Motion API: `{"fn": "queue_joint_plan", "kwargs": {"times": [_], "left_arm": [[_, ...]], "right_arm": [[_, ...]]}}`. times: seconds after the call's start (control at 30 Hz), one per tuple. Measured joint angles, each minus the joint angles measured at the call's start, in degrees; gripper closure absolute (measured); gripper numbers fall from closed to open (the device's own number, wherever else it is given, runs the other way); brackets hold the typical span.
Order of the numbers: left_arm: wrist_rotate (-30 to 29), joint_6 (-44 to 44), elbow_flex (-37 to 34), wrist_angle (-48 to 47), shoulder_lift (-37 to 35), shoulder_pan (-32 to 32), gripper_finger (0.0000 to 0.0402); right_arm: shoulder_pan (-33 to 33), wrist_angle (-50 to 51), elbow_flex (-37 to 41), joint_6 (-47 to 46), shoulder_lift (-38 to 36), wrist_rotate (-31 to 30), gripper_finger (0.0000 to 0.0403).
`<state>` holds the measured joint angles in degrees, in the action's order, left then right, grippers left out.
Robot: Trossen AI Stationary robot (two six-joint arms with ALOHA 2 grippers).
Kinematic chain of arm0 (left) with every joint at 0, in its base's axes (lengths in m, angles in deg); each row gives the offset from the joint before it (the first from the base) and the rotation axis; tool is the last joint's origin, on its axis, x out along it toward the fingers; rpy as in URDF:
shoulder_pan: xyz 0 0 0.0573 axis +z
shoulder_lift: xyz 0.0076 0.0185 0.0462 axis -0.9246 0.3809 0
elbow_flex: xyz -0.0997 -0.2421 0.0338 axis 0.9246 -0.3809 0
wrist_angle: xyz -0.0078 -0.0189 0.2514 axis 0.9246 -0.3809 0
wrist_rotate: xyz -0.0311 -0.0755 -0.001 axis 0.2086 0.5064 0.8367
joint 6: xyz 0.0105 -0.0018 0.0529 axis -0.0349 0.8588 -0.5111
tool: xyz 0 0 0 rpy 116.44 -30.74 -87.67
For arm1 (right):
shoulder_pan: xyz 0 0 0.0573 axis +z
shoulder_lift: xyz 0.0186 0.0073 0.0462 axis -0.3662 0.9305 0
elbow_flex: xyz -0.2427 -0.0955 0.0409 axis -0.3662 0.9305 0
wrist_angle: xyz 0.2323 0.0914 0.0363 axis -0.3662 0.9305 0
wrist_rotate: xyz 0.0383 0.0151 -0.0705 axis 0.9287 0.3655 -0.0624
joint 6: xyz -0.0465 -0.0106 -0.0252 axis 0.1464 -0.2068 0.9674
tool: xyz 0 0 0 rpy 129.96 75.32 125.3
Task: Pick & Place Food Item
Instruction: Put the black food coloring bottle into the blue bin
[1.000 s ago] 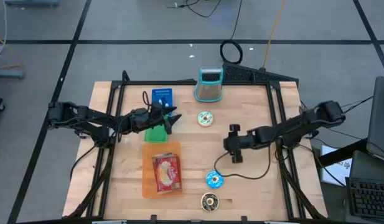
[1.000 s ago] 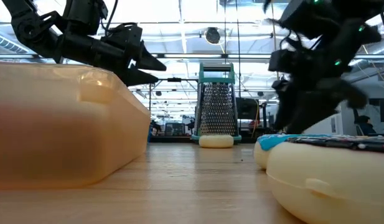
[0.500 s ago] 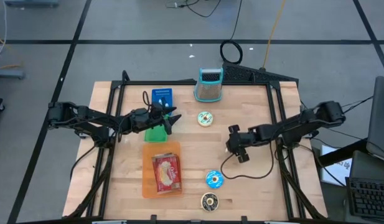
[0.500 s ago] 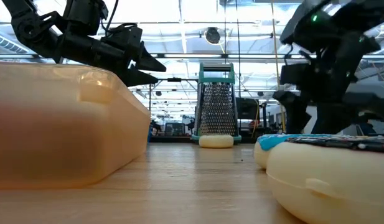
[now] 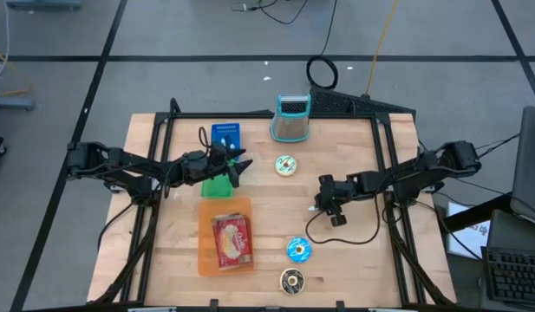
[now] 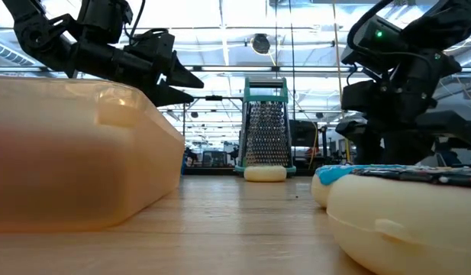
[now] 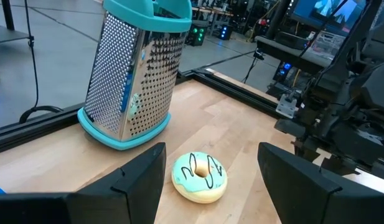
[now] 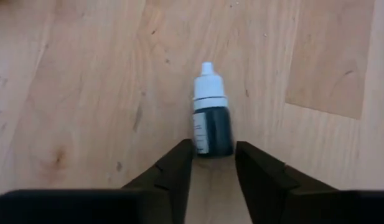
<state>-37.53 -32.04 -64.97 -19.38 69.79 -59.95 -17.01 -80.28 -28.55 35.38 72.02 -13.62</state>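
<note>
- Two arms in view; left gripper (image 5: 241, 165) hangs released over the green item (image 5: 218, 186), unmoved since a second ago, beside the orange tray (image 5: 225, 235).
- Teal-iced doughnut (image 7: 199, 176) lies untouched near the grater (image 7: 137, 74).
- Right gripper (image 5: 322, 201) has drawn back and dropped; its fingers (image 8: 173, 171) are narrowing around a small dropper bottle (image 8: 211, 121), not yet clenched, so the grasp looks imminent.

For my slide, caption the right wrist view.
Right gripper over the wooden table, its fingers either side of a small dark dropper bottle lying flat, white cap pointing away.
</note>
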Motion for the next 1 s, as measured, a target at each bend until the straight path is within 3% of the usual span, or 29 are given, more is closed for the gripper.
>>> {"fn": "queue_joint_plan", "kwargs": {"times": [0.3, 0.57, 0.73, 0.9, 1.0], "left_arm": [[0.02, 1.89, 0.00, 0.00, 0.00, 0.00, 0.0147], [0.17, 3.01, 0.00, 0.01, 0.00, 0.01, 0.0147], [0.33, 5.71, 0.00, 0.04, 0.00, -0.06, 0.0147], [6.47, 7.48, 0.08, 1.19, 2.24, -2.47, 0.0147], [6.21, 4.69, 1.84, 1.47, 5.33, -5.59, 0.0147]], "right_arm": [[0.04, -3.38, 0.15, 0.01, 0.12, 0.06, 0.0364], [0.00, -10.57, 0.28, 0.01, 0.28, -0.84, 0.0344], [0.00, -12.23, 0.28, 0.58, 0.24, -1.33, 0.0359], [0.00, -17.63, 0.22, 2.63, 0.22, -4.64, 0.0356], [-0.04, -23.01, 0.20, 3.68, 0.20, -5.47, 0.0350]]}}
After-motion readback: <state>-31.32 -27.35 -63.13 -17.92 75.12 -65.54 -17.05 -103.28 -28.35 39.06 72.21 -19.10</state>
